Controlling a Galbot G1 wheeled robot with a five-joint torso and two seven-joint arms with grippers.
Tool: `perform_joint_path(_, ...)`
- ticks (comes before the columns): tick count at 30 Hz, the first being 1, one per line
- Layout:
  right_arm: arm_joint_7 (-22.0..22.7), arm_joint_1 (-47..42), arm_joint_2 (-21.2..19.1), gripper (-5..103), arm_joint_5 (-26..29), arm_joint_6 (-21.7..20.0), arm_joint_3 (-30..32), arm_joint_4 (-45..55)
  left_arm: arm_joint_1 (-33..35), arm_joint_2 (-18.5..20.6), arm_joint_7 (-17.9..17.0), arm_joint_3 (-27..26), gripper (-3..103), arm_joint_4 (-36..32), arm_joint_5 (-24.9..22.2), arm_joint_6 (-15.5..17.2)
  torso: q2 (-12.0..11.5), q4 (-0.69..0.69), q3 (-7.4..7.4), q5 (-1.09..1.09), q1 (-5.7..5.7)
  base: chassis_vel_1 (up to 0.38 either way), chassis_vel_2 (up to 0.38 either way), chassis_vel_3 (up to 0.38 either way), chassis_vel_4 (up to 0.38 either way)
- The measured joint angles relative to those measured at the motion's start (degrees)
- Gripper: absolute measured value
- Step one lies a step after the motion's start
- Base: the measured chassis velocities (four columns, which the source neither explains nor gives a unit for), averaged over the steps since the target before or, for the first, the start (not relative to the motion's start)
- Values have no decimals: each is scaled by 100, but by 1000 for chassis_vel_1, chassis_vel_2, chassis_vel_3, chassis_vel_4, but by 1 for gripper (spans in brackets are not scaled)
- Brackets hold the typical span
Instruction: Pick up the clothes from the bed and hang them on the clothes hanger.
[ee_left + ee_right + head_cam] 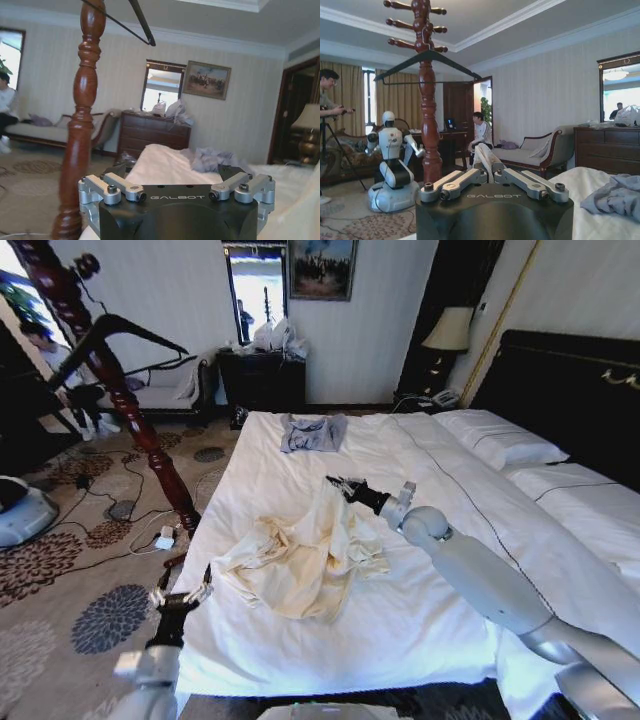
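Right gripper [343, 483] out over the middle of the bed [420, 630], fingers pressed together on a raised fold of the cream long-sleeved shirt [300, 560]; in the right wrist view the same pale strip of cloth stands up pinched between the closed fingers [465, 179]. Left gripper [182, 596] low at the bed's left edge, fingers spread and holding nothing, just beside the shirt's near-left hem. From the right gripper, bulk of the shirt trailing back toward the robot and to its left, long axis running diagonally from the pinched peak down to the bed's left edge; left arm therefore nearer to the free end. Shirt thin, soft, heavily crumpled, spread flat except for the lifted peak. Black clothes hanger [120, 335] hooked on a dark wooden coat stand [150, 440] left of the bed, well apart from the shirt. Small grey-blue garment [312, 432] farther up the bed, untouched
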Motion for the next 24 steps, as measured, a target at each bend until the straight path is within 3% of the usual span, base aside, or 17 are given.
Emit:
perform_joint_path(2,39,-220,-41,1,-66,-9,108,220,-410,604,-146,-35,100,162,-549,621,0,-2,0,3,0,0,0,0,0)
perform_joint_path(3,39,-220,-41,1,-66,-9,108,220,-410,604,-146,-35,100,162,-549,621,0,-2,0,3,0,0,0,0,0)
perform_joint_path(7,40,-434,-61,1,-183,23,239,357,-1119,1383,-181,200,100,869,-1291,1176,0,3,0,0,0,0,0,0,0)
perform_joint_path(9,40,-464,-66,1,-204,33,265,360,-1335,1496,-180,281,100,1047,-1562,1280,0,3,1,0,0,0,0,0,0)
perform_joint_path(11,39,-508,-67,1,-251,40,290,346,-1711,1614,-181,416,100,1335,-2002,1432,0,3,0,1,0,0,0,0,0)
perform_joint_path(12,37,-550,-65,1,-314,43,295,304,-2214,1686,-222,650,100,1692,-2490,1603,-1,1,1,2,0,0,0,0,0)
perform_joint_path(16,32,-592,-49,1,-473,70,282,226,-2875,1659,-372,1093,100,2178,-3108,1835,-1,-1,1,1,1,0,0,0,0)
perform_joint_path(18,23,-599,-43,1,-550,83,242,169,-3381,1466,-633,1462,100,2450,-3559,2183,0,1,1,3,1,0,0,0,0)
perform_joint_path(19,23,-599,-43,1,-550,83,242,169,-3381,1466,-633,1462,100,2450,-3559,2183,0,1,1,3,1,0,0,0,0)
perform_joint_path(23,7,-590,-5,1,-646,101,189,51,-3885,1035,-1519,1835,100,2868,-3890,3064,-1,0,1,3,1,0,0,0,0)
perform_joint_path(24,7,-590,-5,1,-646,101,189,51,-3885,1035,-1519,1835,100,2868,-3890,3064,-1,0,1,3,1,0,0,0,0)
